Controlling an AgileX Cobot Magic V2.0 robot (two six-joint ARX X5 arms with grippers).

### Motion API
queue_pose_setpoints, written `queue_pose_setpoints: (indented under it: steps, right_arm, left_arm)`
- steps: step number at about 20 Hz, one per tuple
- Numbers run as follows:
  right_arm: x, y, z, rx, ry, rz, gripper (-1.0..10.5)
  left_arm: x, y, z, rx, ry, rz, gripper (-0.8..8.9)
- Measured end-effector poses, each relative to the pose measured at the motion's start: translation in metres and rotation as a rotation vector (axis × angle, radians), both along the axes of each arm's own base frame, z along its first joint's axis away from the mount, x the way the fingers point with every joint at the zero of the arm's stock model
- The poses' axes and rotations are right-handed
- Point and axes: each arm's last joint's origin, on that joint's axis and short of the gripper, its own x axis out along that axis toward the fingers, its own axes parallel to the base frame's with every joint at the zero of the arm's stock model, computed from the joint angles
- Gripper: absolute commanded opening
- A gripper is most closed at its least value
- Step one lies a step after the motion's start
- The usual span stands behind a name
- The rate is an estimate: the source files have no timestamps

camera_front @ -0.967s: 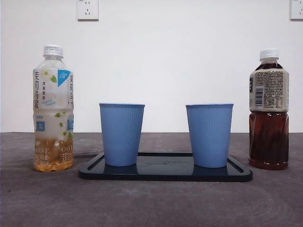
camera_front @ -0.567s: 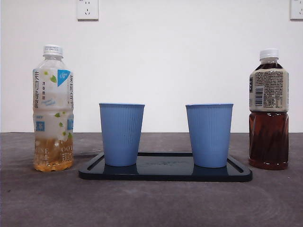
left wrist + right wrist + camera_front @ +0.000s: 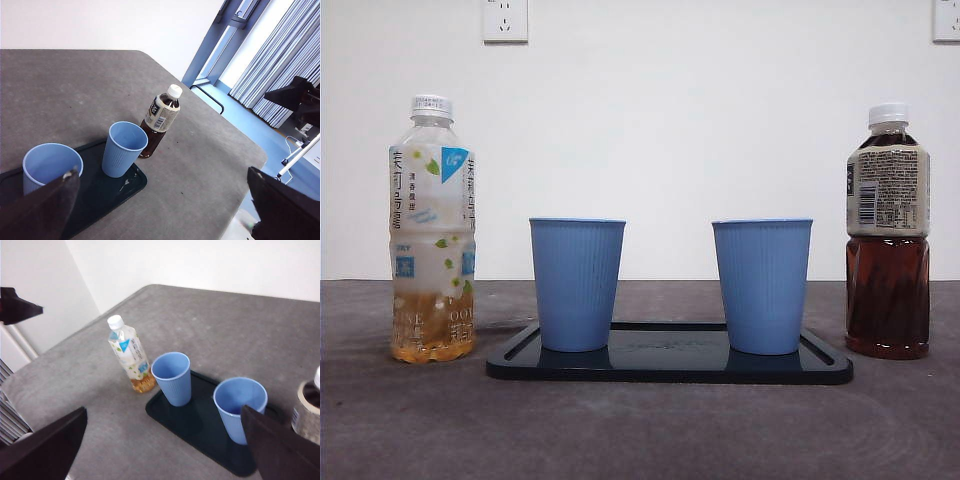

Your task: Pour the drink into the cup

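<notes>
Cup interiors hidden in front view; dark bottle cropped in right wrist view.

In the front view, neither arm is shown. The small print on the labels of the pale bottle and the dark bottle is too fine to be read. The cups' insides are hidden by their walls at this level.

In the left wrist view, the left pincer is cut off by the picture's edge and blurred; one cup is partly covered by a jaw, and the tray is cut off.

In the right wrist view, the dark bottle is cut by the edge, with only part of its label seen.
</notes>
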Motion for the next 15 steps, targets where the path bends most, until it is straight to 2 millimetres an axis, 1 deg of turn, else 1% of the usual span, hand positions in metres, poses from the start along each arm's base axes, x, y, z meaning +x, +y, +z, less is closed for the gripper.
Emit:
queue_pose_setpoints:
  steps: [7,10,15]
  right_arm:
    - [0.005,-0.004,-0.011,-0.094,0.060,-0.194,5.0]
    - [0.011,-0.005,-0.025,-0.139,0.095,-0.263,5.0]
    - [0.027,-0.001,-0.055,-0.148,0.130,-0.285,5.0]
  left_arm:
    - [0.000,0.000,0.000,0.000,-0.001,0.000,5.94]
    - [0.000,0.000,0.000,0.000,0.000,0.000,5.94]
    - [0.000,0.000,0.000,0.000,-0.001,0.000,5.93]
